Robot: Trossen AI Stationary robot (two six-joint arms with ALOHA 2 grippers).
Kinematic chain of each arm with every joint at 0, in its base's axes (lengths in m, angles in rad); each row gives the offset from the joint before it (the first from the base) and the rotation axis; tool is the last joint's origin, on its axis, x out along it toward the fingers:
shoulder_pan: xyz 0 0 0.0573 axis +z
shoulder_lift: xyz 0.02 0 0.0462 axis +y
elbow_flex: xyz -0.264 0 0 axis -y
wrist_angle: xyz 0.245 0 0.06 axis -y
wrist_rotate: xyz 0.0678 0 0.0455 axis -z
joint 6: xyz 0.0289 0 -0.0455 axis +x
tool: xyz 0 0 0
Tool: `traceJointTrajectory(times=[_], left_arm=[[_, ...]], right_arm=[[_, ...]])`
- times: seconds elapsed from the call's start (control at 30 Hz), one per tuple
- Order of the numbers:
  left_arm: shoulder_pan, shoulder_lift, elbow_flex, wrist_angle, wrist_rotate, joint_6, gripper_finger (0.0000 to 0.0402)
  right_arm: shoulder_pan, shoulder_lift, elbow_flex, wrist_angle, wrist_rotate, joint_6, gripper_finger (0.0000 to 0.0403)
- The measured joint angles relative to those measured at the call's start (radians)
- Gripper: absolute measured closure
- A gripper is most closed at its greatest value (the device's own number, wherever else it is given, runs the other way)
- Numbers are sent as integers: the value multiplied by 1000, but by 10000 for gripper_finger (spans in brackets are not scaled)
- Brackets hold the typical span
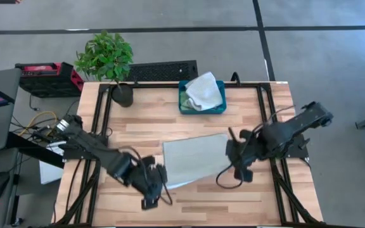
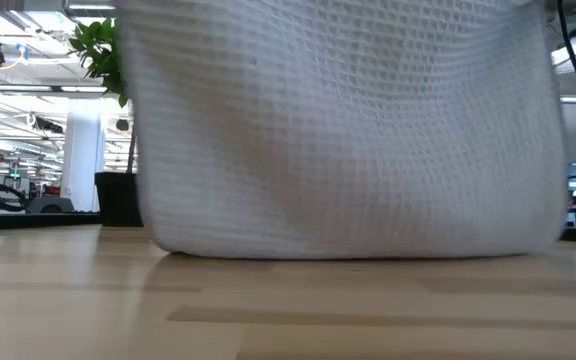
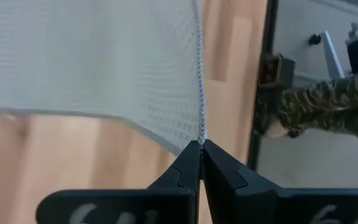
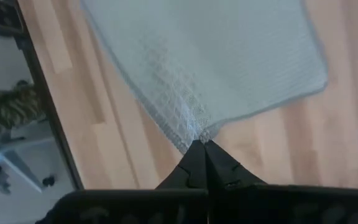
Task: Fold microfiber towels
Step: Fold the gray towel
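A pale grey microfiber towel (image 1: pixel 195 161) is stretched between my two grippers over the middle of the table. My left gripper (image 1: pixel 159 182) is shut on one of its corners toward the near left. My right gripper (image 1: pixel 234 154) is shut on another corner at the right. In the low view the towel (image 2: pixel 348 130) hangs like a curtain, and its lower edge (image 2: pixel 348 255) touches the tabletop. More towels (image 1: pixel 203 90), pale and bunched, lie in the teal bin (image 1: pixel 185 107) at the far side. My left gripper pinches a corner of the towel (image 3: pixel 199 135) between its two fingertips, right where the stitched edge ends. It comes from above, slanting down. The cloth spreads away from the fingers, drawn fairly flat. My right gripper pinches another corner of the towel (image 4: pixel 199 134) at its fingertips, pointing steeply down. The cloth bunches into small creases at the pinch. It fans out from there toward the table, where its far corner (image 4: pixel 316 87) lies.
A potted plant (image 1: pixel 109 60) stands at the table's far left corner. The teal bin sits at the far middle. Black frame rails (image 1: pixel 268 114) run along the table's left and right sides. Bare wood shows along the near edge (image 1: pixel 201 206). A person's camouflage trouser legs show beyond the table.
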Motion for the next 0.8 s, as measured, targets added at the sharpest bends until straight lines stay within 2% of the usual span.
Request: traceJointTrajectory(times=[0.2, 0.37, 0.6, 0.8], left_arm=[[-91, 85, 0, 72, -1, -92, 401], [-132, 155, 0, 133, 2, -136, 401], [-142, 206, -1, 129, 23, -185, 401], [-122, 192, 0, 98, -55, -215, 401]], right_arm=[[100, 120, 0, 26, -21, 109, 401], [153, 185, 0, 118, -21, 138, 401], [164, 230, 0, 173, -46, 166, 402], [145, 253, 0, 104, -21, 208, 400]])
